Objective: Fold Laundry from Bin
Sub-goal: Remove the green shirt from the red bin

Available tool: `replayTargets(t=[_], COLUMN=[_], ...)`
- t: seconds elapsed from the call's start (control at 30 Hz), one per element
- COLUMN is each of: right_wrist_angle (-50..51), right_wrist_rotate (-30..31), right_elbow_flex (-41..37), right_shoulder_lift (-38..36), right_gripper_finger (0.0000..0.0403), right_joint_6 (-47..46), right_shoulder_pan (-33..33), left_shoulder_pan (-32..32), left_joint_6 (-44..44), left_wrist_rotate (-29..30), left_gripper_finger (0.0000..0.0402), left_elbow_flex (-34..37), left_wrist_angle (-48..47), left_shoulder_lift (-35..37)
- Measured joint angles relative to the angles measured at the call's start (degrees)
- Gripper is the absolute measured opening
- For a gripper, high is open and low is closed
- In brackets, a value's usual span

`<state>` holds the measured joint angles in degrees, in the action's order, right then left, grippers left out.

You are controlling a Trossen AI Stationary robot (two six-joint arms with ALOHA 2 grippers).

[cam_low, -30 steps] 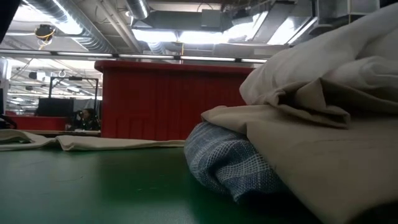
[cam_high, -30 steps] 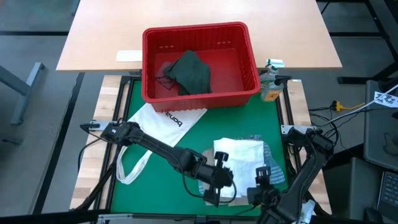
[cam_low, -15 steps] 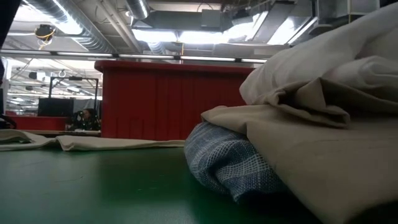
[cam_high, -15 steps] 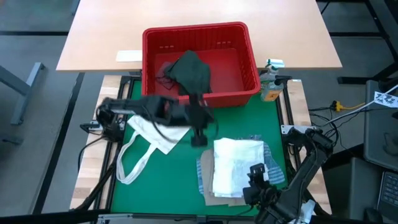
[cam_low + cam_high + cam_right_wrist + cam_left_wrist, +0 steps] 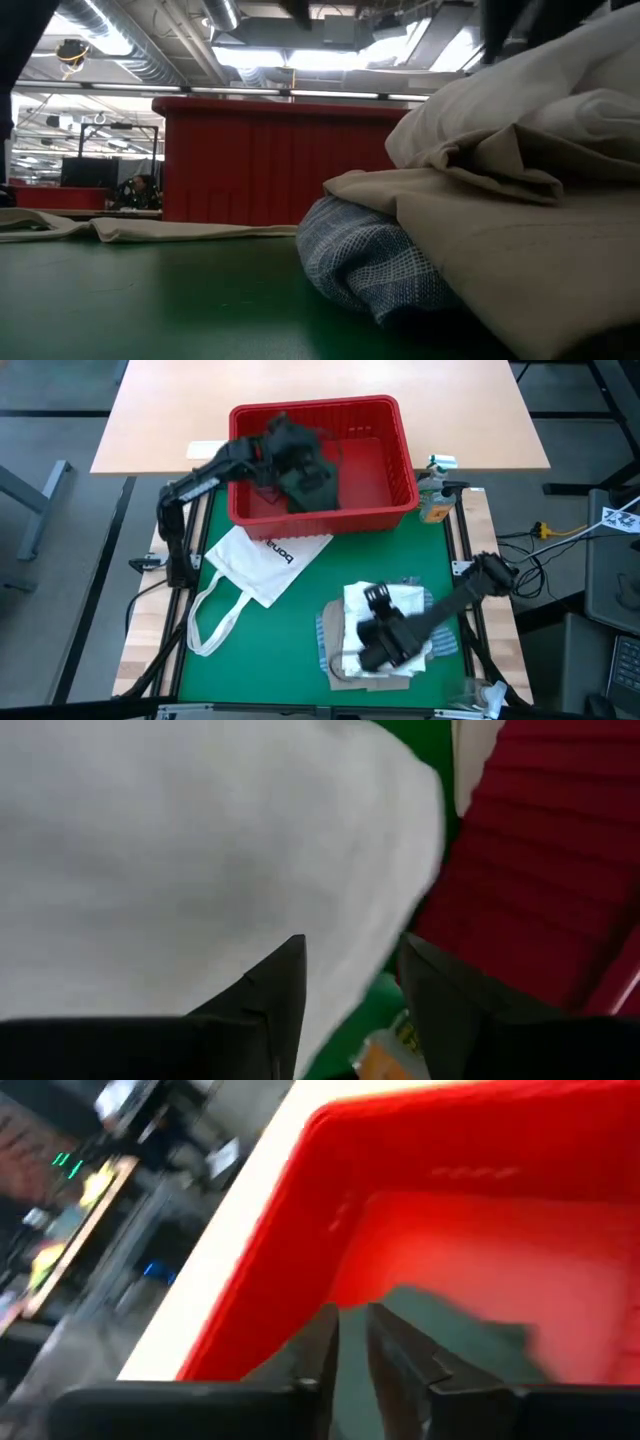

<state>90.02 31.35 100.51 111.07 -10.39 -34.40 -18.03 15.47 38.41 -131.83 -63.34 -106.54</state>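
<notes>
The red bin (image 5: 400, 495) stands at the mat's far edge with a dark green-grey top (image 5: 312, 478) lying on its floor. My left gripper (image 5: 352, 1318) hangs high over the bin's left half, well above that top (image 5: 455, 1342), its fingers a narrow gap apart and nothing between them. A folded stack lies near the front: a white shirt (image 5: 408, 603) on top, a tan shirt (image 5: 520, 260) under it, and blue-striped cloth (image 5: 370, 262) at the bottom. My right gripper (image 5: 350, 948) is open above the white shirt (image 5: 180, 850), pointing steeply down.
A white tote bag (image 5: 268, 563) with long straps lies on the green mat left of the stack. A small bottle (image 5: 435, 506) stands by the bin's right near corner. A bare strip of green mat (image 5: 380, 555) lies between the bin and the stack.
My left gripper has swung from the stack at the near edge toward the far edge, passing over the tote bag, rising and coming in over the bin above the dark top. My right gripper has moved from the near edge in over the stack. The clothes have stayed in place.
</notes>
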Motion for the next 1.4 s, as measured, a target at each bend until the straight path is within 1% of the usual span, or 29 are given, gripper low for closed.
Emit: replayTargets(t=[0.07,0.13,0.2,0.27,0.47,0.53,0.6,0.7,0.83,0.93,1.03,1.13,1.4], right_wrist_angle=[0.03,0.01,-0.09,-0.14,-0.35,-1.97,-4.77,-9.81,-15.27,-17.24,-20.04,-22.18,-24.4], right_wrist_rotate=[0.01,0.0,-0.07,-0.26,-0.37,-0.35,-0.45,-2.86,-11.11,-17.06,-20.62,-21.92,-21.99], right_elbow_flex=[0.0,0.0,-0.16,-0.43,-3.12,-4.53,-6.57,-10.02,-13.41,-14.39,-15.41,-16.53,-18.4], right_shoulder_lift=[0.0,0.0,-0.45,-1.98,-10.3,-13.06,-15.78,-19.06,-21.14,-21.01,-20.79,-20.68,-20.68], right_gripper_finger=[0.016,0.016,0.016,0.016,0.016,0.016,0.016,0.016,0.016,0.016,0.016,0.016,0.016], right_joint_6=[2.67,4.22,5.35,7.03,10.71,10.93,11.87,15.05,19.42,20.64,22.45,24.27,25.83], right_shoulder_pan=[3.36,6.62,9.57,12.33,21.46,25.18,28.97,34.58,40.6,43.46,44.91,45.09,44.92], left_shoulder_pan=[-4.01,-8.0,-12.02,-15.82,-25.7,-28.13,-29.95,-31.89,-33.47,-34.11,-34.64,-34.9,-35.76], left_joint_6=[0.97,1.46,1.37,1.21,-4.34,-4.85,-4.9,-4.84,-4.9,-5.96,-7.79,-7.94,-7.94], left_wrist_rotate=[-0.72,-2.83,-6.07,-10.77,-23.97,-26.12,-26.87,-28.29,-31.07,-31.84,-34.39,-36.59,-37.66], left_gripper_finger=[0.0076,0.0097,0.0115,0.0126,0.0131,0.0131,0.0131,0.0131,0.0131,0.0131,0.0131,0.0131,0.0131], left_elbow_flex=[0.0,0.0,0.0,0.0,0.0,0.0,0.0,0.0,0.0,0.04,0.04,0.04,0.04], left_wrist_angle=[-0.01,-0.07,-0.1,-0.06,-0.04,0.1,0.05,0.02,0.01,-0.34,-0.27,-0.27,0.14], left_shoulder_lift=[-0.25,-0.39,-0.5,-1.07,-5.31,-7.75,-10.5,-14.6,-19.54,-22.63,-24.86,-26.56,-27.12])
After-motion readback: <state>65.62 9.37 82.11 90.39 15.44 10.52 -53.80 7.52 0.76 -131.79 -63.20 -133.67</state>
